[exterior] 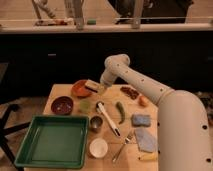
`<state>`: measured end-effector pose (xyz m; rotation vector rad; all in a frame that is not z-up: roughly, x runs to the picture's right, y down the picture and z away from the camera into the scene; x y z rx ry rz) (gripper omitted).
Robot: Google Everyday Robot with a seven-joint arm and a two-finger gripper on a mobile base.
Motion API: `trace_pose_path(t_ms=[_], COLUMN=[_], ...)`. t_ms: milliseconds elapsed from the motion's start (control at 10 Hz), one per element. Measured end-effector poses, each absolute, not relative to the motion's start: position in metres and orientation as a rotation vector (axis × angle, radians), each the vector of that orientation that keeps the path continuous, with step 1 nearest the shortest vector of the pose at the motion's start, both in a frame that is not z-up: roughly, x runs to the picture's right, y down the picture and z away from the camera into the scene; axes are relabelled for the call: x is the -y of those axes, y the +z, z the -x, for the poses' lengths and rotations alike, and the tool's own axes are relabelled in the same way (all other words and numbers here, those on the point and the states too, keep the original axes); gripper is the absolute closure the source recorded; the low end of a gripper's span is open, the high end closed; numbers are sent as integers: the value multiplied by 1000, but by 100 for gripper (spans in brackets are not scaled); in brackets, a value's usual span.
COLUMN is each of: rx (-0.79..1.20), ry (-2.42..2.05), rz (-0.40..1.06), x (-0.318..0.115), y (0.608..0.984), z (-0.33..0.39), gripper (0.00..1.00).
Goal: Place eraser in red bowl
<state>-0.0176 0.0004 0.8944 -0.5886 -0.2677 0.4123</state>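
Note:
The eraser [91,86], a small flat block with a pale top and a dark underside, hangs over the right rim of the orange-red bowl [79,90] at the table's back left. My gripper [98,88] is shut on the eraser's right end, with the white arm reaching in from the right. The bowl's inside looks empty.
A maroon bowl [62,105] sits in front of the red one. A green tray [52,140] fills the front left. A metal cup [96,123], white bowl [98,147], white-handled brush [108,118], green pepper [120,112], blue sponge [141,120] and blue cloth [146,139] lie to the right.

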Motion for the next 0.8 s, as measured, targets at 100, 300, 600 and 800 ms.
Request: trace_pose_path(t_ms=[100,300,600,800], rx=[267,271,338,371], ry=[415,411,357,332], rz=[588,588,599,604], x=[0,0,15,23], y=[895,895,911,918], z=[16,17,31,37], gripper=[100,100,100,100])
